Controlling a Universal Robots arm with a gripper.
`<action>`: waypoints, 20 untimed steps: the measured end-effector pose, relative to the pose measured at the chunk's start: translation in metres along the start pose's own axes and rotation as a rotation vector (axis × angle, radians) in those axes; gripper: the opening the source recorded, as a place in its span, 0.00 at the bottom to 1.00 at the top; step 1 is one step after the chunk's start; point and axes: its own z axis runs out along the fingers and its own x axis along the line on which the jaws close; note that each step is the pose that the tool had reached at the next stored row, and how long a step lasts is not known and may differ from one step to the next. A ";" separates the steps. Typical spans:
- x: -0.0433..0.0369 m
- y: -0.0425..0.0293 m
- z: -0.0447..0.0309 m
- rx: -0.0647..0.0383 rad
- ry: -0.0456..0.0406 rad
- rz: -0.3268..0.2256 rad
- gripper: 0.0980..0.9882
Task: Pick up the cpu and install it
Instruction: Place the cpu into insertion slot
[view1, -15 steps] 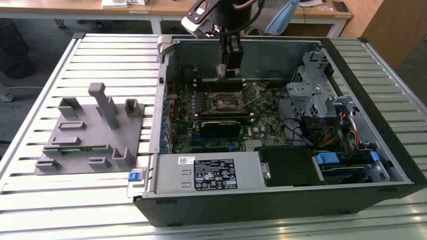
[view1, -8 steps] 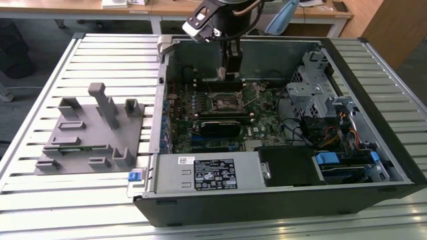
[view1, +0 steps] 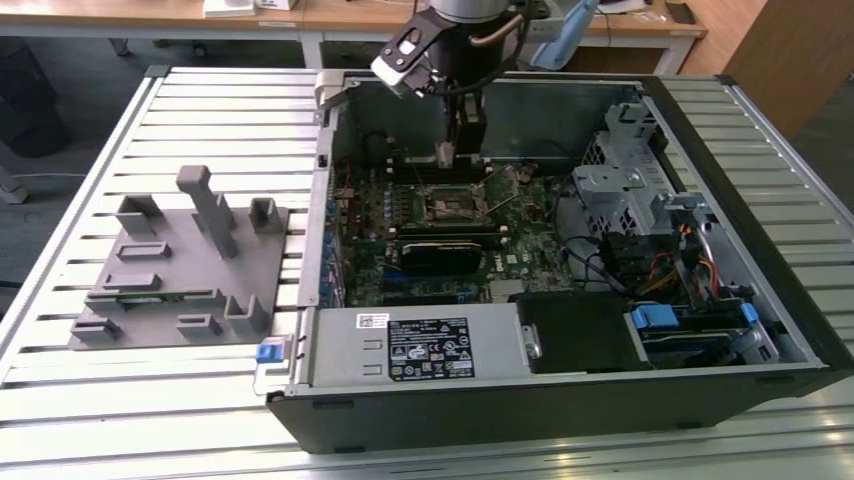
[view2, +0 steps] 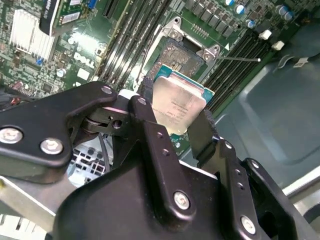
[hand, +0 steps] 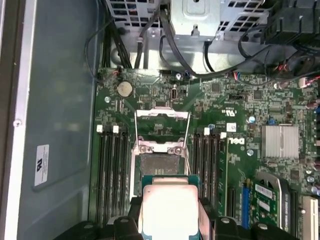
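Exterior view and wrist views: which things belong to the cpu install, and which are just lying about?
Job in hand:
cpu, held in the gripper
socket, open

Lying about:
grey fixture
power supply
drive cage

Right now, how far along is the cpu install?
Done: the cpu is picked up, clamped between the fingers. In hand: it hangs above the motherboard inside the open computer case, close to the socket, whose retention frame stands open. Left: the socket is bare, so the cpu is not yet seated.
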 end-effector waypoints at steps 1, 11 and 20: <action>0.0003 0.0002 0.0015 0.002 0.0001 0.000 0.48; 0.0010 0.0008 0.0149 0.005 0.0031 -0.002 0.48; 0.0013 0.0017 0.0312 0.005 0.0028 0.003 0.48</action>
